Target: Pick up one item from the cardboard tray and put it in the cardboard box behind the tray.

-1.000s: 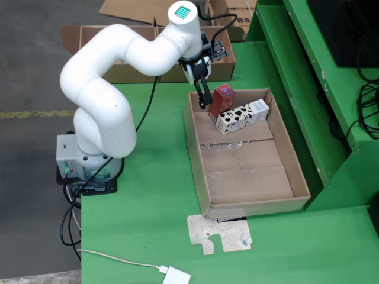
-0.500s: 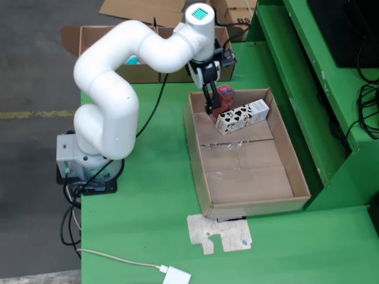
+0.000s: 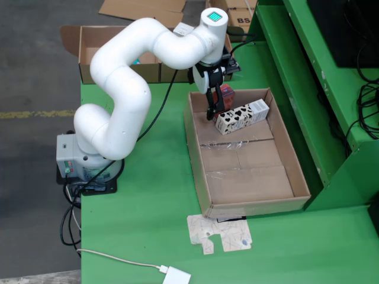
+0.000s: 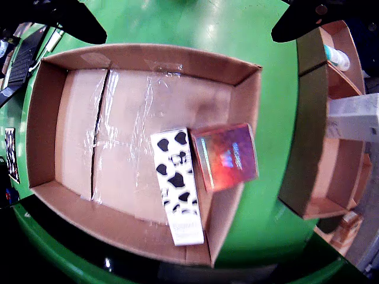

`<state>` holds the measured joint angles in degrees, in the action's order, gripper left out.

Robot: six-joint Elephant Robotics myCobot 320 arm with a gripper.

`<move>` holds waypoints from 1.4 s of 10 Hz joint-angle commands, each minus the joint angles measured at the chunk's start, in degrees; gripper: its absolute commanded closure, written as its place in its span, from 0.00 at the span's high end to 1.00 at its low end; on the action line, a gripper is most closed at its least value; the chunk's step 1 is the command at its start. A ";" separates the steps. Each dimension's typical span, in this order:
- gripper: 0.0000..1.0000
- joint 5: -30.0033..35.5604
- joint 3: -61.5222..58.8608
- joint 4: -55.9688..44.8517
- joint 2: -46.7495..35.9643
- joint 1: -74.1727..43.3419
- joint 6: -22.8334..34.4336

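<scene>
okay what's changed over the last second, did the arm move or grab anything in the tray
The end effector moved slightly right in the fixed view, staying near the tray's back left corner by the red box, and the elbow followed. Nothing has been gripped or released. The red box, the cow-print carton and the cardboard tray have not shifted.

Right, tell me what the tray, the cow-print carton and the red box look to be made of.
Tray: brown corrugated cardboard, matte, with a shiny strip of clear tape along the floor seam.
Cow-print carton: looks like printed paperboard with crisp folded edges and a smooth, slightly glossy surface.
Red box: probably card with a glossy or foil-like finish; the wrist view shows a pinkish sheen across its top.
</scene>
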<state>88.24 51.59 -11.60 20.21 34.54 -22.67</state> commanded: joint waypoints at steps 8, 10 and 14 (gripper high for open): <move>1.00 -15.95 -51.59 29.17 37.99 3.44 2.36; 1.00 -14.83 -51.59 26.11 35.58 3.97 1.87; 1.00 -14.83 -51.59 26.11 35.58 3.97 1.87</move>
<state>73.56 13.35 6.67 57.48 38.05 -20.47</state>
